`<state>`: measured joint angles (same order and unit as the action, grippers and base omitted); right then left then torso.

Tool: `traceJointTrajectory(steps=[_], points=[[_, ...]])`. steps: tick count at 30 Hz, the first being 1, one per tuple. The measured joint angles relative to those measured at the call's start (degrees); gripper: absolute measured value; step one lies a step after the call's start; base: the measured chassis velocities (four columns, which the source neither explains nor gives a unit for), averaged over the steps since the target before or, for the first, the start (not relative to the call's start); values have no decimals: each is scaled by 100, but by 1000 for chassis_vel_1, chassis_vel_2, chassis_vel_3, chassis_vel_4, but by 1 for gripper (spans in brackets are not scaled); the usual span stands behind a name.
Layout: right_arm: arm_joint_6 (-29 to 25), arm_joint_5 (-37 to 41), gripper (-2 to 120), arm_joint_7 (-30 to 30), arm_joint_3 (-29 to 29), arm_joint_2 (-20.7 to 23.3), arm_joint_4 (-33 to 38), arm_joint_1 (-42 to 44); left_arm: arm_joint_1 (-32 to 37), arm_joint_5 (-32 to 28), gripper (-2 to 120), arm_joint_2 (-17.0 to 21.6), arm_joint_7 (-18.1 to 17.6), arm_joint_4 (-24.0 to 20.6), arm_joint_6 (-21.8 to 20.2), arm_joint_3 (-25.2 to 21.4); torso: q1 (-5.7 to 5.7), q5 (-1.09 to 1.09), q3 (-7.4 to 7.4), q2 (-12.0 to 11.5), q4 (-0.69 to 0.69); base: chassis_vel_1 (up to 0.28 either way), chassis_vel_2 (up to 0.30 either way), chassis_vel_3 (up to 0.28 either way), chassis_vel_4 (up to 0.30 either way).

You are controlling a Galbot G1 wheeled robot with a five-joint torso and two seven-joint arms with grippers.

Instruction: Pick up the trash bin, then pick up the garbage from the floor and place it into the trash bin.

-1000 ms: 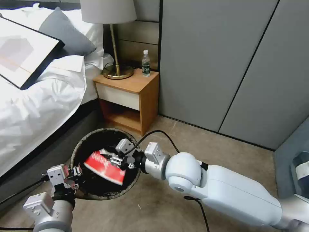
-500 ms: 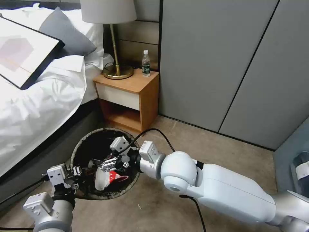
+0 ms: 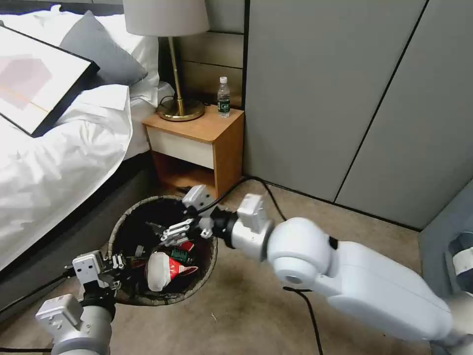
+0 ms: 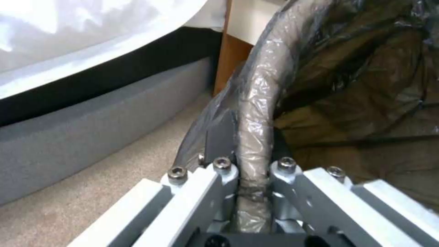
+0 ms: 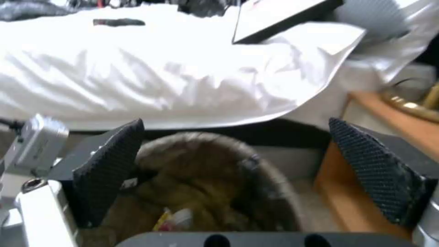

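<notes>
The trash bin [image 3: 162, 299], lined with a dark bag, stands on the carpet beside the bed. My left gripper [image 3: 116, 262] is shut on its near rim; in the left wrist view the wrapped rim [image 4: 254, 113] runs between the fingers of the left gripper [image 4: 253, 169]. My right gripper [image 3: 173, 231] hovers open over the bin's mouth with nothing in it. In the right wrist view its two black pads [image 5: 109, 171] stand wide apart above the bin [image 5: 201, 145]. Garbage lies inside: a red-and-white carton [image 3: 165, 270] and a small green piece [image 3: 180, 255].
The white bed [image 3: 54, 162] with a framed picture [image 3: 34, 79] is to the left. A wooden nightstand [image 3: 197, 148] behind the bin carries a lamp [image 3: 172, 64] and a water bottle [image 3: 223, 97]. Grey wall panels [image 3: 345, 98] stand behind. Open carpet [image 3: 236, 305] lies to the right.
My right gripper let go of the red-and-white carton, which fell into the bin. The gripper then rose and drew back toward the nightstand. The left gripper stayed put.
</notes>
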<state>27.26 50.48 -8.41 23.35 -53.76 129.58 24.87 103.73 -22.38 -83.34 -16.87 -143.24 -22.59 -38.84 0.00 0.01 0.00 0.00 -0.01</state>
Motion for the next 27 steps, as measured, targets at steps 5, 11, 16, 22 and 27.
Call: traceJointTrajectory(steps=[5, 11, 16, 22, 27], points=[[-271, 1, 100, -77, -327, 316, 99, 211, -3, -3, 3, 1, 1, 0, 6, -4, 0, 0, 0, 0, 1, 0, 0, 0, 0], [-627, -355, 100, -368, -658, 758, 96, 738, 1, -2, 3, 1, 0, 0, -16, -9, 0, 0, 0, 0, 0, 0, 0, 0, 0], [-897, -923, 100, -598, -1091, 959, 68, 1388, -14, 0, 3, 4, -2, 0, -24, -7, 0, 0, 0, 0, 1, 0, 0, 0, 0], [-1212, -1909, 100, -405, -2082, 929, -28, 2785, -19, -4, 3, 19, -8, 0, -24, -31, 0, 1, 0, 0, 0, 0, 0, 0, 0], [-1317, -2201, 100, -374, -2918, 762, 151, 3832, -40, -9, 3, 23, -11, 0, -21, -26, 0, -2, 0, 0, 0, 0, 0, 0, 0]])
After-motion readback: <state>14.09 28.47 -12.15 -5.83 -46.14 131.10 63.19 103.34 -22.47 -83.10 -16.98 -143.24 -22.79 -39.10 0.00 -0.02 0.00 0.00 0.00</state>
